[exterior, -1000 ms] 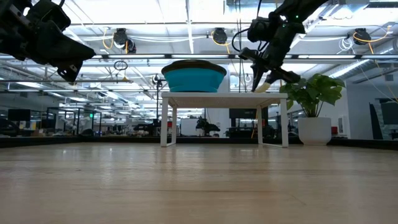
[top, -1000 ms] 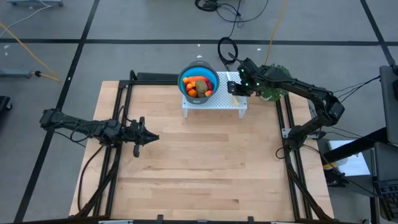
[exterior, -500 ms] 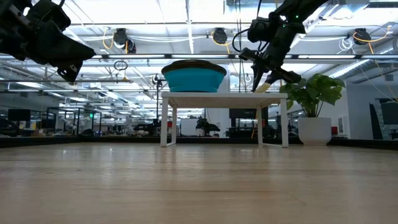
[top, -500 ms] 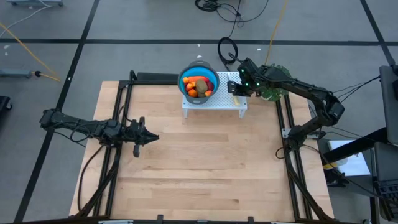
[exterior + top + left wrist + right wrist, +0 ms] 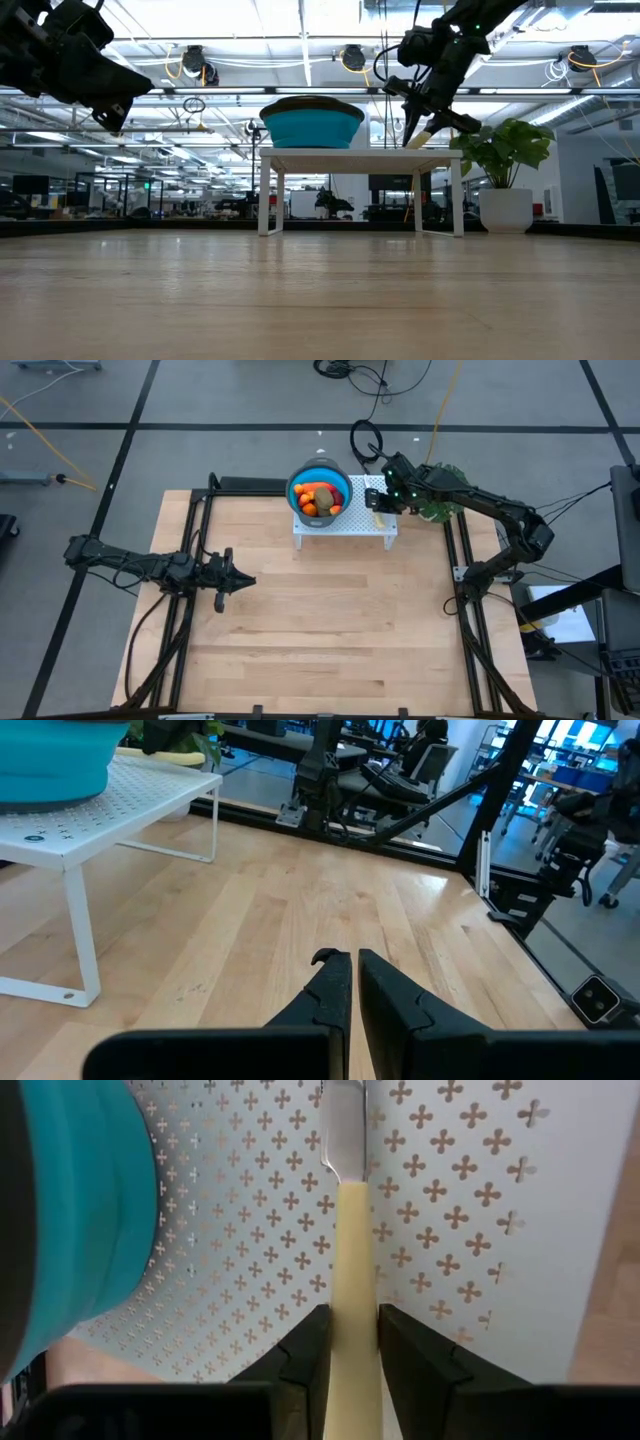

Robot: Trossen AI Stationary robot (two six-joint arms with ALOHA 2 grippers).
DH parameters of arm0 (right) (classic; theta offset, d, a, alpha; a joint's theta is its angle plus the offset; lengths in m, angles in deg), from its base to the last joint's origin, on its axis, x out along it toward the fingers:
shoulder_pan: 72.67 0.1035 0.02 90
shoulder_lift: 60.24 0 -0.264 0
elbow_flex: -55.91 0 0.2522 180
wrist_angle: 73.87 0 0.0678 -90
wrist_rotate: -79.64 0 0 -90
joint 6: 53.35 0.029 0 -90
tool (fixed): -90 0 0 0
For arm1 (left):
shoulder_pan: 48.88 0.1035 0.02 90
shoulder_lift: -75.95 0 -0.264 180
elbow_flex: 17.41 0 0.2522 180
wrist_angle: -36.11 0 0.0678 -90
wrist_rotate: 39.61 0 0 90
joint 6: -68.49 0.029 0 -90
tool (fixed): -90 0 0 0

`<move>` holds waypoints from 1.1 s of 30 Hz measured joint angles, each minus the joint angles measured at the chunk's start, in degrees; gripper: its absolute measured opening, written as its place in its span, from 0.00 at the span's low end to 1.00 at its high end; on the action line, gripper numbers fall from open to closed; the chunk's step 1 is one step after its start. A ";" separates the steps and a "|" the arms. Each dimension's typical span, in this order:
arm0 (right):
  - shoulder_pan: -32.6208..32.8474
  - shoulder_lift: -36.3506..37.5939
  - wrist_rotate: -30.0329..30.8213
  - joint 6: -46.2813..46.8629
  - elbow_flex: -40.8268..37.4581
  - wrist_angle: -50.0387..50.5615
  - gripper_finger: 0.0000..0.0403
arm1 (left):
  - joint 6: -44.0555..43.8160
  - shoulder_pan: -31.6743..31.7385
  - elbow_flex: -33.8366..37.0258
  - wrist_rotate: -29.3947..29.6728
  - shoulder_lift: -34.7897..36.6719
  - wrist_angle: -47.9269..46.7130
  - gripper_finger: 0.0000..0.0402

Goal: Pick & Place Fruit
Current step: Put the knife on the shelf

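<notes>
I'm seeing the fruit (image 5: 319, 499) sitting piled in the blue bowl (image 5: 342, 481) on the white perforated stand (image 5: 355, 523). My right gripper (image 5: 350, 1342) is clamping its fingers on the knife (image 5: 349, 1230) beside the bowl; my left gripper (image 5: 346, 961) is hovering over the worktop (image 5: 320, 620), fingers together

The tabletop (image 5: 320, 620) is seen from straight overhead and level from its edge; the white stand (image 5: 360, 155) is shared by both.
</notes>
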 joint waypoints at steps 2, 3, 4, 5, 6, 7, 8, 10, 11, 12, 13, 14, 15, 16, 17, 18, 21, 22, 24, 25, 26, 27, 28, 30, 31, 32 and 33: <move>0.00 0.00 0.00 -0.02 0.00 0.00 0.19 | 0.01 0.00 -0.01 0.00 0.02 -0.02 0.05; 0.00 -0.02 0.00 -0.02 -0.18 -0.26 0.19 | -0.01 0.00 -0.01 -0.01 0.01 -0.01 0.05; 0.15 -0.15 -0.08 0.00 -0.54 -0.95 0.19 | -0.01 -0.01 -0.01 -0.01 0.02 -0.01 0.05; 0.35 -0.32 -0.15 0.30 -1.19 -2.01 0.19 | 0.02 -0.02 -0.01 -0.03 0.00 0.00 0.05; 0.43 -0.47 -0.23 0.59 -1.96 -2.88 0.19 | 0.16 -0.02 -0.01 -0.04 0.00 -0.02 0.05; 0.47 -0.55 -0.30 0.97 -2.73 -3.56 0.19 | 0.25 0.00 0.00 -0.05 0.00 -0.01 0.05; 0.64 -0.39 -0.63 1.53 -3.36 -4.19 0.19 | 0.23 0.00 0.00 -0.06 0.02 0.00 0.05; 0.81 -0.24 -1.97 1.89 -5.02 -6.35 0.19 | 0.19 -0.01 0.00 -0.08 0.00 -0.02 0.05; 1.04 -0.22 -2.10 2.08 -5.78 -7.64 0.19 | 0.19 0.00 0.01 -0.09 0.02 -0.02 0.05; 1.17 -0.18 -2.09 2.36 -6.25 -8.47 0.19 | 0.19 0.00 -0.01 -0.09 0.02 0.02 0.05; 1.26 0.01 -1.91 2.57 -6.46 -9.09 0.19 | 0.19 0.00 0.00 -0.09 0.01 0.00 0.05; 1.27 0.24 -1.77 2.72 -6.49 -9.28 0.19 | 0.21 -0.01 0.00 -0.09 0.00 0.03 0.05; 1.27 0.46 -1.73 2.74 -6.60 -9.44 0.19 | 0.25 -0.02 -0.01 -0.09 0.02 0.06 0.05; 1.27 0.53 -1.65 2.59 -6.62 -9.68 0.19 | 0.23 -0.02 0.01 -0.09 0.01 0.14 0.05; 1.27 0.66 -1.52 2.52 -6.63 -9.80 0.19 | 0.23 0.00 0.01 -0.13 0.00 0.15 0.05; 1.27 0.89 -1.33 2.54 -6.67 -9.81 0.19 | 0.25 -0.01 0.01 -0.13 0.00 0.18 0.05; 1.33 1.38 -0.38 2.49 -6.73 -9.97 0.19 | 0.27 -0.02 0.01 -0.15 0.00 0.20 0.05; 1.33 1.38 -0.40 2.08 -6.73 -10.03 0.19 | 0.27 -0.02 0.01 -0.15 0.00 0.21 0.05; 1.31 1.38 -0.46 1.91 -6.73 -10.03 0.19 | 0.27 -0.01 0.00 -0.16 0.02 0.35 0.05; 1.33 1.38 -0.44 1.85 -6.73 -10.07 0.19 | 0.28 -0.01 0.01 -0.17 0.01 0.36 0.05; 1.40 1.38 -0.44 1.61 -6.73 -10.10 0.19 | 0.27 -0.01 0.01 -0.19 0.01 0.35 0.05; 1.54 1.38 -0.40 1.19 -6.73 -10.13 0.19 | 0.24 0.00 0.01 -0.20 0.02 0.36 0.05; 1.56 1.38 -0.38 0.72 -6.73 -10.36 0.19 | 0.18 0.00 0.00 -0.20 0.02 0.39 0.05; 1.60 1.38 -0.50 0.15 -6.73 -11.10 0.19 | 0.16 -0.02 0.01 -0.22 0.00 0.39 0.05; 1.57 1.38 -1.14 0.09 -6.75 -11.53 0.19 | 0.17 -0.02 0.01 -0.22 0.00 0.39 0.05; 1.53 1.38 -2.18 0.05 -6.77 -12.07 0.19 | 0.16 -0.02 -0.01 -0.22 0.00 0.39 0.05; 1.51 1.38 -3.42 0.01 -6.78 -12.78 0.19 | 0.13 -0.02 0.00 -0.22 0.00 0.39 0.05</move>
